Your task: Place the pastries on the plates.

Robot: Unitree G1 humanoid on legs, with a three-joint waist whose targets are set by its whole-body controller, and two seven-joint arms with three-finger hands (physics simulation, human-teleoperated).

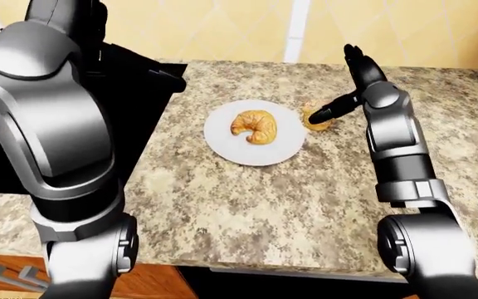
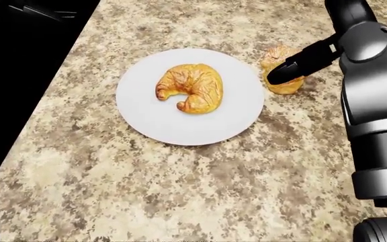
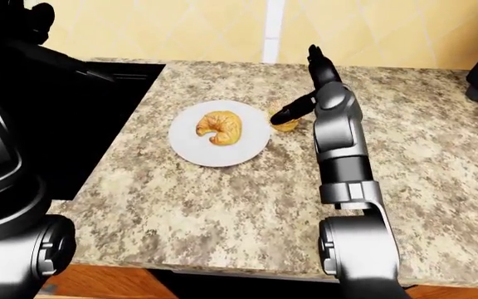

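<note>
Only a croissant (image 2: 190, 87) on the white plate (image 2: 146, 121), right hand (image 2: 294, 63) spread open against the muffin (image 2: 284, 83) beside it.

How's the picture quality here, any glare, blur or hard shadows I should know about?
Head view: sharp and evenly lit, no glare on the plate; only a faint soft shadow beside the plate, and the black area at left shows no detail. Left-eye view: the left arm carries bright highlights and blocks the left side. Right-eye view: sharp, with a soft sheen on the right arm and no motion blur.
</note>
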